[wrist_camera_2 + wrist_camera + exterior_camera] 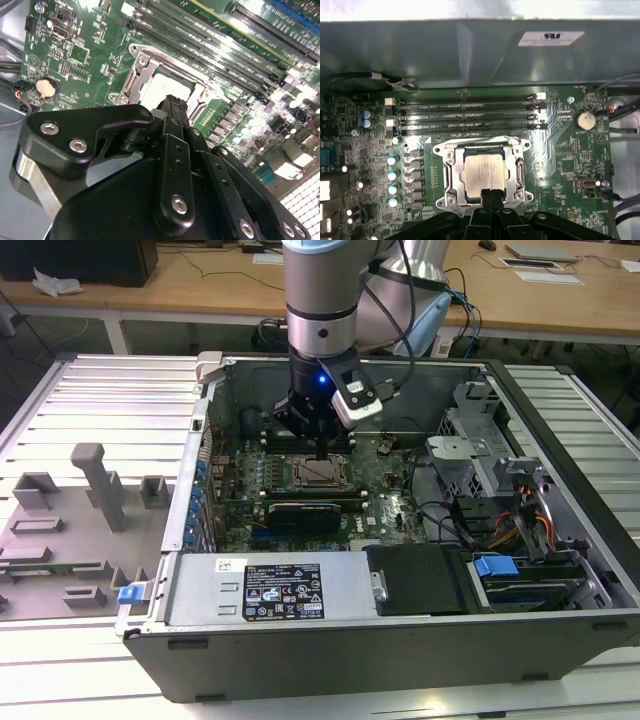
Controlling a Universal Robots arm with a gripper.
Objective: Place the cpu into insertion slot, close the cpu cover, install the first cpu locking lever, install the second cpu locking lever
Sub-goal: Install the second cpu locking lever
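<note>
cpu (484,172) sits flat in the insertion slot (451,172), pale metal top up, green board (560,165) around it, memory slots (470,112) just beside. The cpu cover (481,145) frames the chip with its window and looks down over it; lever state I cannot tell. The claw (491,194) hangs right over the socket edge nearest the wrist, fingers pinched narrow together, nothing held.

Handling, judged: chip is light, stiff, smooth and fragile underneath, so take it by the side edges only. Cover is thin stiff sheet metal on a hinge; push on the frame, not the window. Levers likely springy wire.

Writing: white sticker on the case wall (551,38) and a label on the power supply (285,592), neither readable here.
</note>
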